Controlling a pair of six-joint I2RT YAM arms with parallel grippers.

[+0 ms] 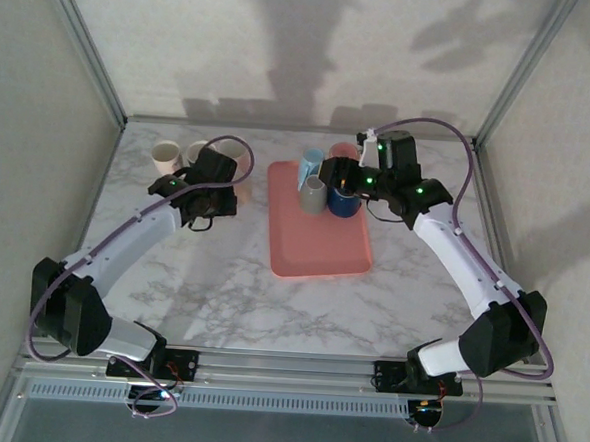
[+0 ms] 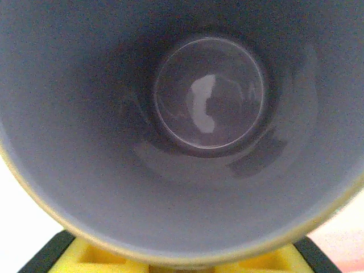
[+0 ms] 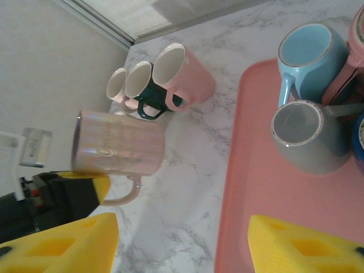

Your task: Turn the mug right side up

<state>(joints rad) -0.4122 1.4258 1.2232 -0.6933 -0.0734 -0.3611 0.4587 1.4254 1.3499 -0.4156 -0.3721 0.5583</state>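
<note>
- Clamping the left hand (image 1: 217, 186) on the pearly pink mug (image 3: 116, 149), one yellow finger (image 3: 91, 183) pressing against it beside the handle.
- Holding that mug on its side over the marble bench (image 1: 220, 297), left of the pink tray (image 1: 318, 248), mouth facing the left wrist camera and handle pointing down.
- Showing the mug's grey inside and glossy round bottom in the left wrist view.
- Hovering the right hand (image 3: 182, 227) over the tray, fingers standing well apart and gripping nothing.
- Standing close together on the far part of the tray, mouths up: a light blue mug (image 3: 310, 57), a grey mug (image 3: 304, 133) and a dark blue mug (image 1: 344, 204).
- Huddling at the bench's far left corner: a pale pink mug, a tall pink mug (image 3: 185, 74) and a dark green mug (image 3: 156, 102), all touching.
</note>
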